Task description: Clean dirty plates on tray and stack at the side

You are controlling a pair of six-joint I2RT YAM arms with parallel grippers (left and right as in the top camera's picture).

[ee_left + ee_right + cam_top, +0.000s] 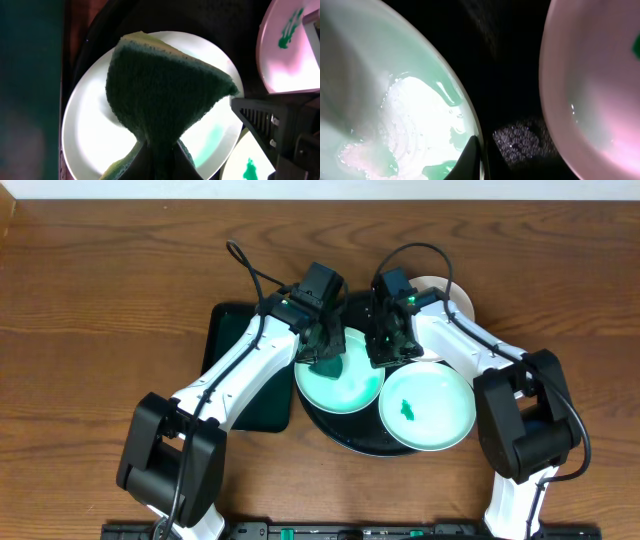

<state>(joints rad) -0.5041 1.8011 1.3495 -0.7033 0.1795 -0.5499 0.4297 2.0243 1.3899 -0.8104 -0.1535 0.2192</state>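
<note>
left gripper (326,348) is clamped on a dark green scouring sponge with a yellow back (160,95). The sponge is pinched at its near end and fans out over the left pale mint-green round plate (345,388). Can't tell if the sponge face touches the plate or sits just above it. The plate surface looks wet, with a faint green streak near its right rim in the left wrist view

right gripper (394,348) sits at that same plate's right rim. The right wrist view shows only one dark fingertip (470,162) at the rim edge, and the jaws are closed

all three plates are on the large round glossy black tray (352,430):
- the left mint one
- second mint-green round plate (428,408), front right, small green smear at its centre
- white round plate (456,288), at the back and mostly hidden under the right arm; the left wrist view shows a green smear on it

a dark rectangular tray (232,370) lies just left of the black tray, under the left arm, on the brown wooden table (100,300)
</note>
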